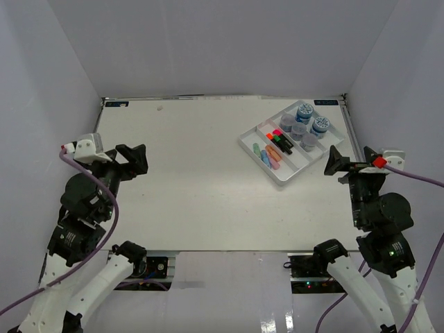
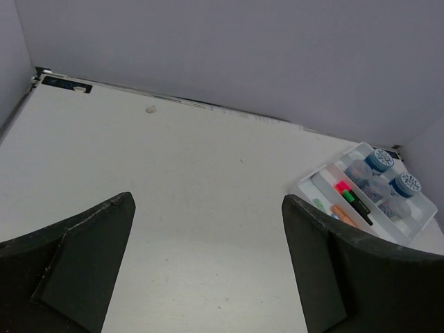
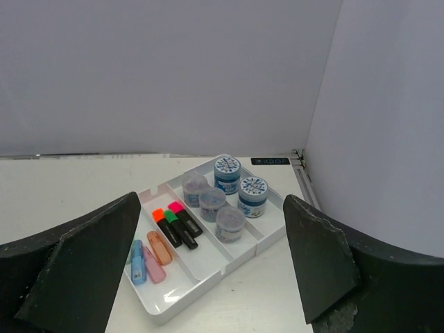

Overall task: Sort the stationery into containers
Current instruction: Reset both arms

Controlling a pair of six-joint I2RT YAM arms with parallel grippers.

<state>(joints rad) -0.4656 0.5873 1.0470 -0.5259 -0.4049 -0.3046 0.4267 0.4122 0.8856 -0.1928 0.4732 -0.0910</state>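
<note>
The white tray (image 1: 251, 143) stands at the far right of the table, also in the right wrist view (image 3: 182, 302) and the left wrist view (image 2: 309, 191). Its far compartment holds several round jars (image 3: 229, 223), two with blue-white lids (image 3: 227, 165). The middle compartment holds black-bodied markers with orange, green and pink caps (image 3: 175, 223). The near compartment holds stubby blue, pink and orange markers (image 3: 149, 259). My left gripper (image 1: 137, 158) is open and empty at the left, far from the tray. My right gripper (image 1: 333, 162) is open and empty just right of the tray.
White walls close in the table on the left, back and right. A small pale speck (image 1: 160, 107) lies near the back edge. A dark label (image 3: 270, 161) sits in the back right corner.
</note>
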